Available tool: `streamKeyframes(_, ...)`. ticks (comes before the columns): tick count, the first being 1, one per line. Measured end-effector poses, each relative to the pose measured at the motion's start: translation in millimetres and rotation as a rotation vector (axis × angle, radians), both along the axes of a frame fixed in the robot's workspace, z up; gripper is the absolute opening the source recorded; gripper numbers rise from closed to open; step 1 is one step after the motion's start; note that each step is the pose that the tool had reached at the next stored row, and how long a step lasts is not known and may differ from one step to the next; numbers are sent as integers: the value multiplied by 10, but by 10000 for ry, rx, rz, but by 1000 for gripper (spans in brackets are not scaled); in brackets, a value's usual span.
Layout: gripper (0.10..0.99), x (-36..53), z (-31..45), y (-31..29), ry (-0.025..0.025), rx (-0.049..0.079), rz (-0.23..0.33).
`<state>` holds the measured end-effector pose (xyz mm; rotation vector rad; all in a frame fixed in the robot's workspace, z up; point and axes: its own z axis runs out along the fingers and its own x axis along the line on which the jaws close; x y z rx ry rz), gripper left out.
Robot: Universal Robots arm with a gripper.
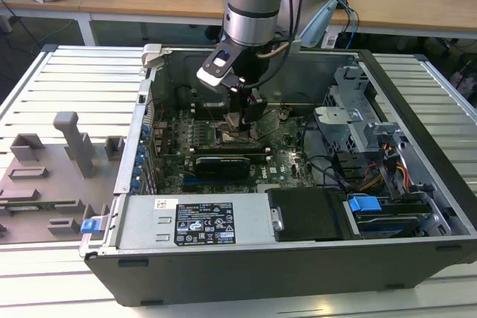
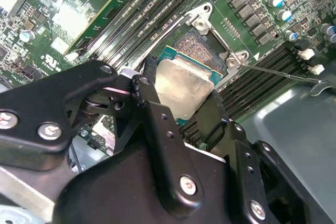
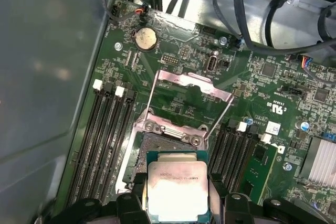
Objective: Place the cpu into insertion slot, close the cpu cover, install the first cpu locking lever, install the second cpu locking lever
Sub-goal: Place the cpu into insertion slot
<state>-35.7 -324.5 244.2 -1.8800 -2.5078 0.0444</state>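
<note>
Open computer case (image 1: 261, 269) on the slatted bench, green motherboard (image 1: 287, 160) on its floor. The arm reaches down into the case, gripper (image 1: 243, 115) over the middle of the board.

In both wrist views the black fingers (image 2: 152, 114) pinch the cpu (image 3: 177, 190) by two opposite edges, silver top facing up. The chip sits over the near part of the insertion slot (image 3: 157, 148); the slot's pin field is exposed beyond it, so it is not seated. Can't tell if an edge is touching the rim.

The cpu cover (image 3: 191, 83) is flipped open, standing back from its hinge on the far side of the slot. A thin metal lever rod (image 2: 278, 73) sticks out beside the slot.

Around it:
- Long black memory slots (image 3: 105, 135) flank the socket on both sides.
- Coin battery (image 3: 146, 39) is beyond the cover.
- Black cables (image 3: 236, 9) run overhead near the drive cage.
- A labelled metal box (image 1: 201, 221) sits along the case's front wall.
- A grey fixture tray (image 1: 45, 184) lies outside the case, on the exterior view's left.
</note>
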Motion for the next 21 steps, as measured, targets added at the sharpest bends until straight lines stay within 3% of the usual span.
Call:
streamKeyframes(16,545,0,-2,0,-1,-53,-907)
streamKeyframes(21,545,0,-4,0,2,-53,-1863)
